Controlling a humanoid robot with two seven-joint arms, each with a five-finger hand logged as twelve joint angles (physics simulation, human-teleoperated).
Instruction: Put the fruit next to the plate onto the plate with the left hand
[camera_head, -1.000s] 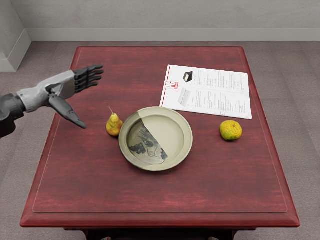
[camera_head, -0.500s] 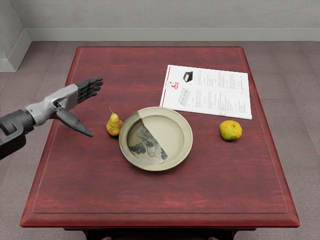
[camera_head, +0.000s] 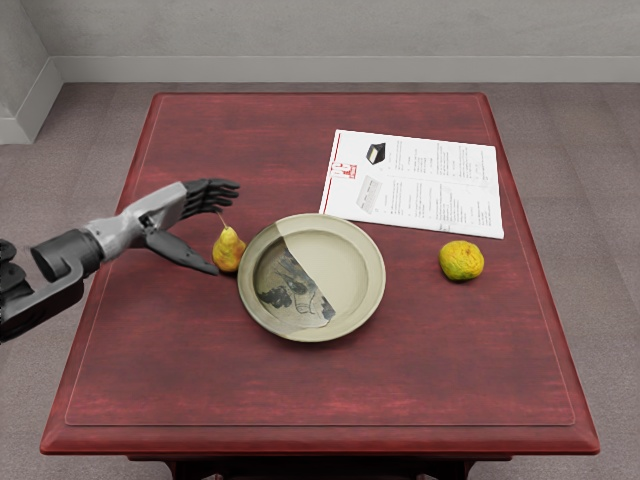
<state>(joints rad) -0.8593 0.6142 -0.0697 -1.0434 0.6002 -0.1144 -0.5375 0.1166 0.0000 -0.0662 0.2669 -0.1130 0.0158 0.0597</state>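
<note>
A small yellow pear (camera_head: 228, 249) with a thin stem stands upright on the red table, touching the left rim of a round olive-green plate (camera_head: 355, 262). My left hand (camera_head: 205, 222) reaches in from the left edge and sits just left of the pear. Its fingers (camera_head: 215, 189) are spread above and behind the fruit, and the thumb (camera_head: 190, 258) points toward the pear's base. The hand is open and holds nothing. A second yellow-green fruit (camera_head: 461, 260) lies to the right of the plate, apart from it. The right arm is out of view.
A printed paper sheet (camera_head: 415, 182) lies flat behind the plate at the back right. The table's raised edge (camera_head: 110, 250) runs under my left forearm. The plate has a dark painted patch on its lower left inside.
My left hand has dropped and moved right, from the table's back left corner area to right beside the pear. The pear, plate and other fruit have not moved.
</note>
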